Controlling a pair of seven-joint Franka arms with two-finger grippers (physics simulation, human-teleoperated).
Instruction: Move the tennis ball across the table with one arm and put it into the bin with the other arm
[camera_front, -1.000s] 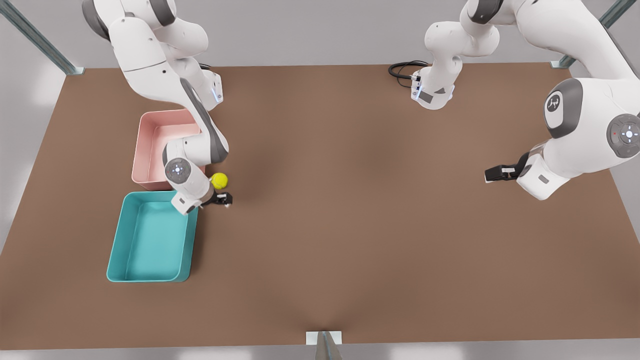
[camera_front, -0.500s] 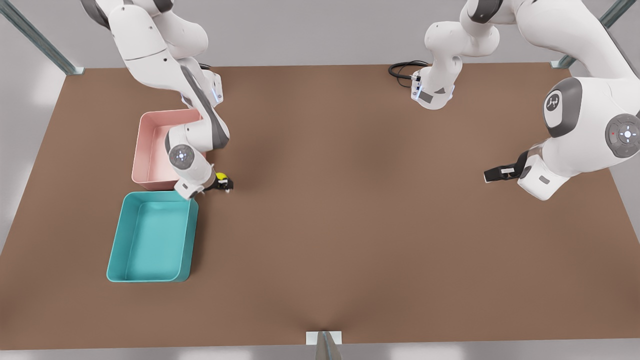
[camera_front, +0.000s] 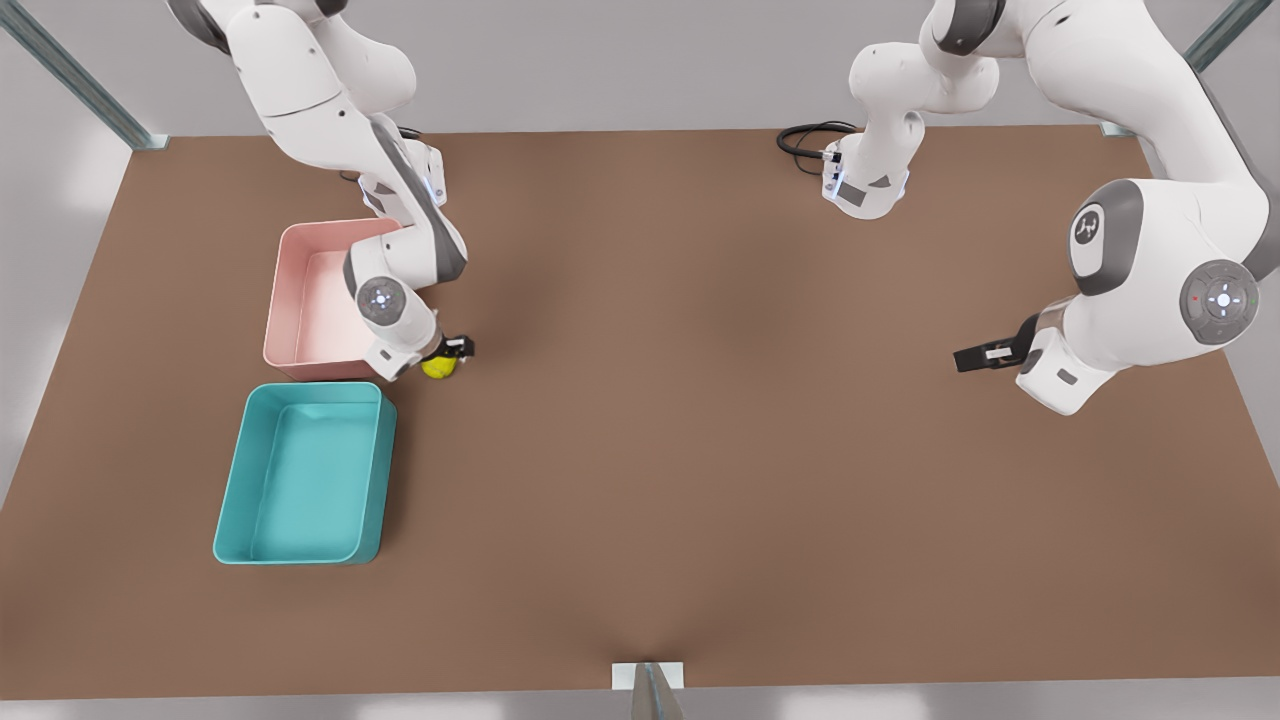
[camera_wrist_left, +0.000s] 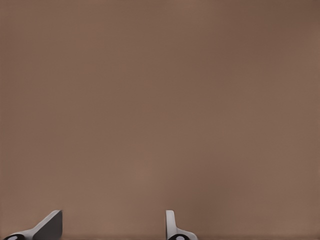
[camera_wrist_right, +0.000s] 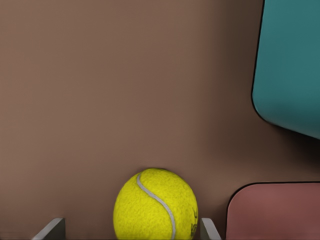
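Right gripper (camera_front: 452, 352) sat low over the table (camera_front: 700, 450), just beside the pink tray (camera_front: 300, 300) on that tray's side toward the front view's right. The ball (camera_front: 438, 367) lay on the table directly at this gripper. In the right wrist view the ball (camera_wrist_right: 156, 204) sat between the two fingertips (camera_wrist_right: 50, 229), one on each side. A wide gap showed beside the left finger and next to none beside the right one, so the jaws stood spread around the ball; contact could not be confirmed. The teal bin (camera_front: 305, 475) sat near the ball, toward the camera from the pink tray, its corner just apart from the pink one. In the right wrist view both the bin (camera_wrist_right: 290, 65) and the pink tray (camera_wrist_right: 275, 212) appeared to one side of the ball.

Left gripper (camera_front: 975, 357) hung above bare table at the front view's right, well apart from the ball and trays, waiting. Left wrist view showed its fingertips (camera_wrist_left: 50, 225) spread apart with nothing between them.
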